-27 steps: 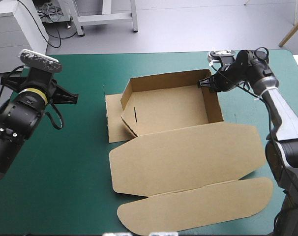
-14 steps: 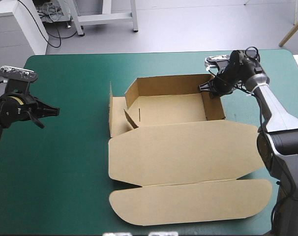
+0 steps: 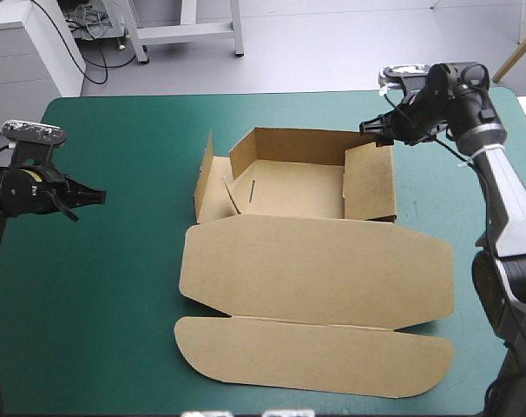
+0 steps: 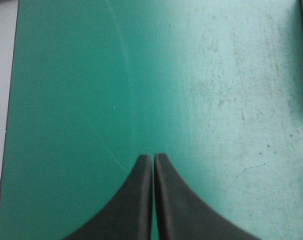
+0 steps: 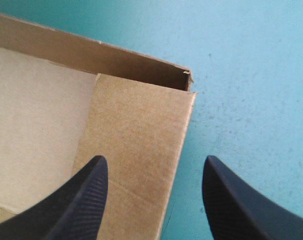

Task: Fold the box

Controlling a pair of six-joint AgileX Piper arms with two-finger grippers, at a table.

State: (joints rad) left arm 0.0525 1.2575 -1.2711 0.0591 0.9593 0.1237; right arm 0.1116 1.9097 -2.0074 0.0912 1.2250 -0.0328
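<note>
The brown box point(image 3: 298, 189) lies mid-table as an open tray, its lid point(image 3: 315, 271) flat toward the near edge. Far wall stands raised and right wall point(image 3: 371, 182) is folded inward; the left flap point(image 3: 206, 178) stands nearly upright, loose. My right gripper point(image 3: 370, 129) hovers open just above the tray's far right corner. In the right wrist view the right gripper point(image 5: 154, 167) spans the right wall's board point(image 5: 136, 135) without touching it. My left gripper point(image 3: 95, 198) is shut on nothing near the table's left edge, far from the box. Under the left gripper point(image 4: 153, 157) lies only bare cover.
A broad stretch of teal-green cover point(image 3: 133, 261) separates the left gripper from the box. The table's left edge point(image 4: 12, 100) runs close beside the left gripper. A narrow strip of cover point(image 3: 298, 109) lies between the box's far wall and the table's far edge.
The right gripper has let go of the right wall and lifted back above the far right corner. The box has slid slightly left and turned; its left flap stands more upright. The left arm withdrew leftward earlier.
</note>
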